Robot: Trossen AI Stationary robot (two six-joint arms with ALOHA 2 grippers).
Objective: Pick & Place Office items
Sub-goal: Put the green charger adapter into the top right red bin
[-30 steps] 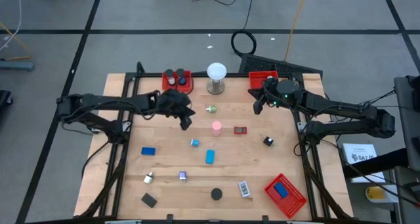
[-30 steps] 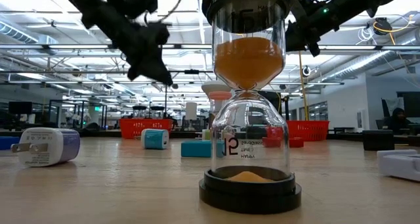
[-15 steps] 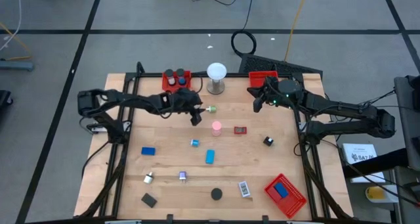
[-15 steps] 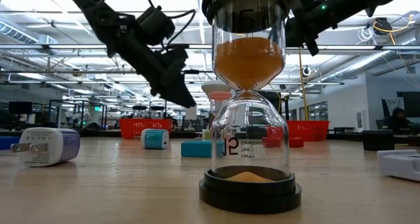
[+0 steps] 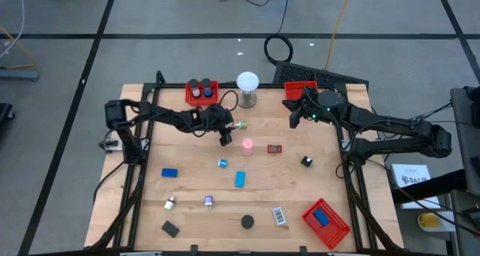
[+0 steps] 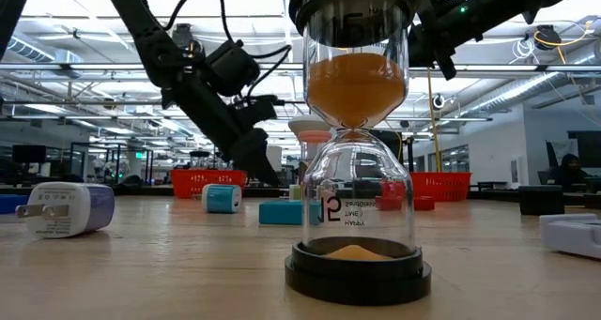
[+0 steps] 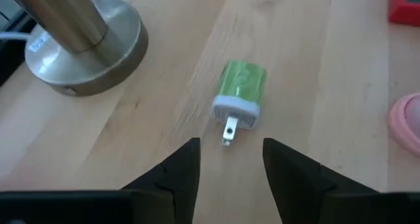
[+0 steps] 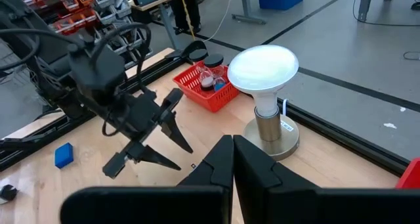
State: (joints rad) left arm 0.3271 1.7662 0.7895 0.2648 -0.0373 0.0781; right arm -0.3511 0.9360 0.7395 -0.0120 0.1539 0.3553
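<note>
Reaching farther across the desk than a second ago, the left pincer [image 5: 226, 136] now hangs low beside the small green-and-white plug adapter [image 5: 241, 124].

Its two dark fingers [image 7: 180, 171] stand spread apart with nothing between them; in the left wrist view the plug adapter [image 7: 240, 96] lies flat on the bare wood just ahead of the fingertips, metal prongs turned toward the gap, not touching either finger. It sits on the wooden desk [image 5: 300, 188] between the white globe lamp with a round metal base [image 5: 247, 89] and the pink disc [image 5: 247, 144], close to both. The right pincer [image 5: 298, 121] hovers by the red mesh tray [image 5: 300, 88] at the far right corner, its fingers [image 8: 220, 161] pressed together and holding nothing.
</note>
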